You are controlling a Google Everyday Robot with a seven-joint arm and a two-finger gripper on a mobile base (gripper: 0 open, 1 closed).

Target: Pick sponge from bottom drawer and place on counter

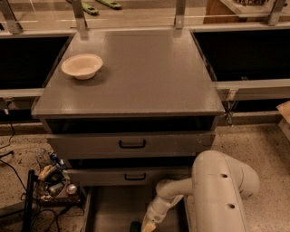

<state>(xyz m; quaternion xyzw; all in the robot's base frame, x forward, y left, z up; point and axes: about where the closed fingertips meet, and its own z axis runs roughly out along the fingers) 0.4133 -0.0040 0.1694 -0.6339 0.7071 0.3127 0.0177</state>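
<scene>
The bottom drawer (111,208) is pulled open at the foot of the grey cabinet, and its flat grey floor shows. My gripper (147,224) hangs from the white arm (222,190) and reaches down into the drawer at the picture's lower edge. A small dark shape (135,226) lies just left of the gripper's yellowish tip and looks like the sponge; most of it is cut off by the frame edge. I cannot tell whether the gripper touches it. The counter (149,77) is the broad grey top above.
A cream bowl (82,66) sits on the counter's back left. The two upper drawers (132,144) with black handles are shut. Cables and clutter (54,181) lie on the floor left of the cabinet. Green tools (95,7) lie behind the rail.
</scene>
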